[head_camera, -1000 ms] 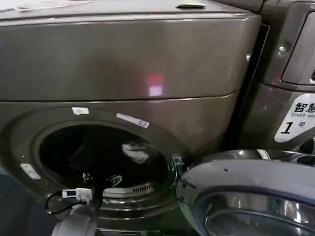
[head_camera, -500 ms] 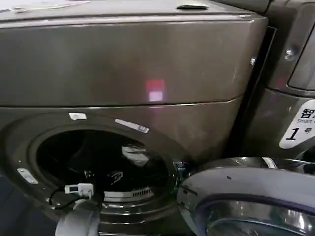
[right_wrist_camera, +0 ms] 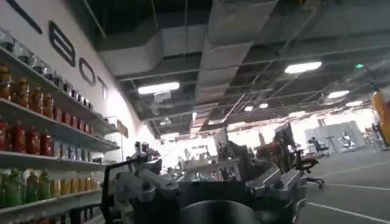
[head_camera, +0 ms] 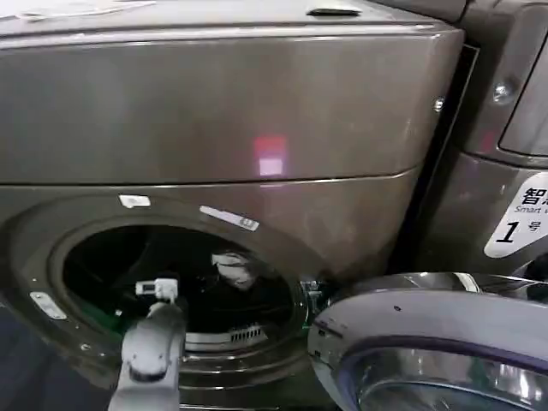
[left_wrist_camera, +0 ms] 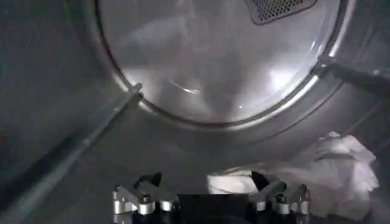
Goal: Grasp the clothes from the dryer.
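left gripper [left_wrist_camera: 210,193] reaching inside dryer [head_camera: 214,111] drum, fingers spread | clothes [left_wrist_camera: 332,176] lying just beside it | right gripper [right_wrist_camera: 210,189] pointing away, spread

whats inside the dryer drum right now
Inside the dryer drum lie the clothes, a crumpled white bundle on the drum floor. The left gripper has reached in beside them, fingers open. Its mount covers part of the bundle.

The dryer [head_camera: 214,111] stands ahead, its round opening low on the left and its door [head_camera: 437,342] swung open to the right. The clothes [head_camera: 233,267] lie inside the drum toward the back. The left arm reaches up through the opening, its gripper [left_wrist_camera: 210,198] just before the clothes. A second machine [head_camera: 505,128] stands right of the dryer.
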{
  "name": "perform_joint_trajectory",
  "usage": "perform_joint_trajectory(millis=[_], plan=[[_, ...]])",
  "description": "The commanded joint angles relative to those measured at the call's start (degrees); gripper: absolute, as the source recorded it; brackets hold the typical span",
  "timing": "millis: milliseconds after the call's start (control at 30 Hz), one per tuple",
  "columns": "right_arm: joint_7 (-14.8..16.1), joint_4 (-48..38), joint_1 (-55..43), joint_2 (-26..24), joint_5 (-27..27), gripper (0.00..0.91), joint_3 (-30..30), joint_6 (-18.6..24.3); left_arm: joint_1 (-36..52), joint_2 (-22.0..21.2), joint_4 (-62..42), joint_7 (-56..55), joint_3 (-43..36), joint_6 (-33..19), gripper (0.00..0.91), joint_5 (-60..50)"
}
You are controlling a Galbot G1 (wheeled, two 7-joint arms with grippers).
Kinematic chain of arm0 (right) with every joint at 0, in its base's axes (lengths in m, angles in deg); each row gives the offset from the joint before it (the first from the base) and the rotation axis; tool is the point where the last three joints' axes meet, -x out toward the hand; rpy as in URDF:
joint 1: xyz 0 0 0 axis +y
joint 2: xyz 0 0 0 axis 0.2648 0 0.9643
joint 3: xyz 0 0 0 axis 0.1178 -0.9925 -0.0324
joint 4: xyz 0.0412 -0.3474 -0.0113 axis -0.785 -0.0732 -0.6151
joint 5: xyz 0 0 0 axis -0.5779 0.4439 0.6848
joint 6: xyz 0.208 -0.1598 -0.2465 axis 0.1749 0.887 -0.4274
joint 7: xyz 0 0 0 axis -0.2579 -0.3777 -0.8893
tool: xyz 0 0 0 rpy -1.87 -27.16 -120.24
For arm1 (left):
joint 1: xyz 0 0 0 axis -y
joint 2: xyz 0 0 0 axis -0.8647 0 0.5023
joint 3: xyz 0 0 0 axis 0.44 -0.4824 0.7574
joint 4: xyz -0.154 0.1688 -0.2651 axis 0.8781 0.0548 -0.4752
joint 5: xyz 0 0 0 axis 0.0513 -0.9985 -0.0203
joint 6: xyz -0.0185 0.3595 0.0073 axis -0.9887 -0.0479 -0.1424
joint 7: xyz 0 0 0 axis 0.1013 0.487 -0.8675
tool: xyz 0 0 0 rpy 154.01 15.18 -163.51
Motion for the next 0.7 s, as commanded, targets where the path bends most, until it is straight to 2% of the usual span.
perform_joint_trajectory(millis=[33,100,200,400,433,467,600,633,667,700], plan=[[0.0,-0.1,-0.1,-0.2,0.1,0.907,-0.3,0.1,9.3,-0.5,-14.9,3.8,-0.1,-5.7,0.907,-9.7],[0.0,0.1,-0.3,-0.1,0.1,0.907,-0.7,0.1,11.9,-0.3,-17.5,9.5,-0.3,-7.4,0.907,-16.3],[0.0,0.3,-0.7,0.2,0.1,0.907,-1.0,0.1,17.1,-0.3,-22.4,17.4,-0.5,-12.8,0.907,-26.8],[0.0,-0.1,-0.2,0.1,0.1,0.907,-0.9,0.5,20.9,0.8,-24.5,32.7,-2.3,-22.0,0.907,-42.0],[0.0,0.0,-0.2,0.1,0.1,0.907,-0.9,0.5,21.3,0.8,-25.1,34.4,-2.3,-25.2,0.907,-43.5],[0.0,0.1,-0.1,0.2,0.1,0.907,-0.8,0.5,21.5,0.8,-25.9,35.5,-2.4,-30.1,0.907,-51.5],[0.0,0.0,0.3,0.4,0.1,0.907,-0.8,0.7,22.8,1.0,-27.6,41.3,-2.0,-39.8,0.907,-61.0],[0.0,0.1,0.3,0.4,0.2,0.907,-0.8,0.7,23.0,1.1,-27.0,48.9,-1.4,-41.6,0.907,-61.9],[0.0,0.2,0.3,0.4,0.2,0.907,-0.8,0.7,23.0,1.5,-26.0,53.3,-1.0,-45.2,0.907,-63.5],[0.0,0.3,0.2,0.5,0.3,0.907,-1.0,0.7,23.0,1.6,-25.9,55.7,-0.9,-46.4,0.907,-63.7]])
